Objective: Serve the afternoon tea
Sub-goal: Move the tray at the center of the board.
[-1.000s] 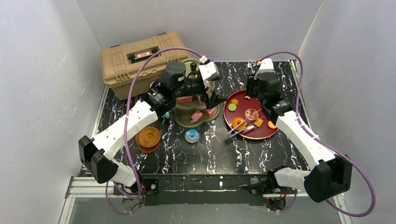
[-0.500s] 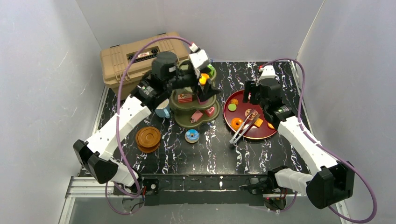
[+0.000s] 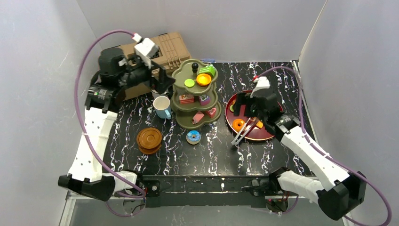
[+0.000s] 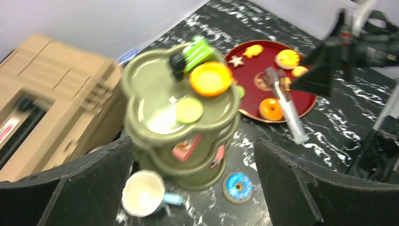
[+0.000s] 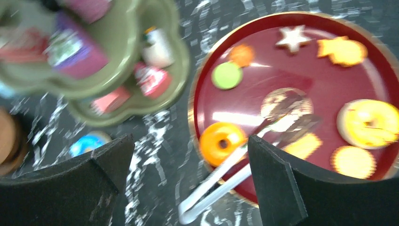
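Note:
The olive-green three-tier stand with its black knob stands at the middle back, with an orange cake and green pieces on the top tier and several small cakes on the lower tiers. A light-blue mug sits left of the stand, brown saucers nearer, and a blue donut in front. My left gripper hangs open and empty, up and left of the stand. My right gripper is open above an orange donut and white tongs.
The red round tray, right of the stand, holds several cookies and donuts, and the tongs lie across its near-left rim. A tan toolbox stands at the back left behind my left arm. White walls enclose the table.
My left arm swung from over the stand back to the far left, and the orange cake now shows on the top tier. My right gripper opened wider and shifted over the tray's left side.

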Action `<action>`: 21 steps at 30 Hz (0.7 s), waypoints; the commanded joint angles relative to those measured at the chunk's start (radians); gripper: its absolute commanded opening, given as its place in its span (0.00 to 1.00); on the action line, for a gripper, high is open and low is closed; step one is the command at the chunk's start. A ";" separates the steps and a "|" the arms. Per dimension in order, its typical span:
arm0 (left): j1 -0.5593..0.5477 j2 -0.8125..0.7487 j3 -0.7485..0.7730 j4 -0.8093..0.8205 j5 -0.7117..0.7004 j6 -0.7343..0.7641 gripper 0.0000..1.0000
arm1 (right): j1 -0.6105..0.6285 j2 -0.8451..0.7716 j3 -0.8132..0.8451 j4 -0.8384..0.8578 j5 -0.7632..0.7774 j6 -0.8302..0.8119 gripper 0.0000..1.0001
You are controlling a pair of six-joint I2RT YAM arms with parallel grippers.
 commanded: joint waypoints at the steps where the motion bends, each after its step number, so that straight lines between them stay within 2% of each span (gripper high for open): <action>1: 0.176 -0.034 -0.024 -0.159 0.098 0.035 0.98 | 0.244 -0.031 -0.053 -0.037 0.091 0.149 0.98; 4: 0.294 -0.034 -0.048 -0.195 0.162 0.066 0.98 | 0.401 -0.013 -0.086 -0.058 0.157 0.238 0.98; 8: 0.426 -0.005 -0.069 -0.303 0.196 0.165 0.98 | 0.519 0.021 -0.166 0.034 0.152 0.365 0.98; 11: 0.505 0.015 -0.083 -0.403 0.211 0.301 0.98 | 0.590 0.092 -0.200 0.110 0.149 0.417 0.91; 13: 0.556 0.026 -0.099 -0.489 0.242 0.453 0.98 | 0.653 0.141 -0.205 0.148 0.179 0.422 0.86; 16: 0.632 0.037 -0.178 -0.574 0.221 0.729 0.98 | 0.735 0.216 -0.197 0.199 0.208 0.419 0.85; 21: 0.672 0.073 -0.334 -0.615 0.116 1.043 0.98 | 0.764 0.329 -0.208 0.223 0.259 0.445 0.87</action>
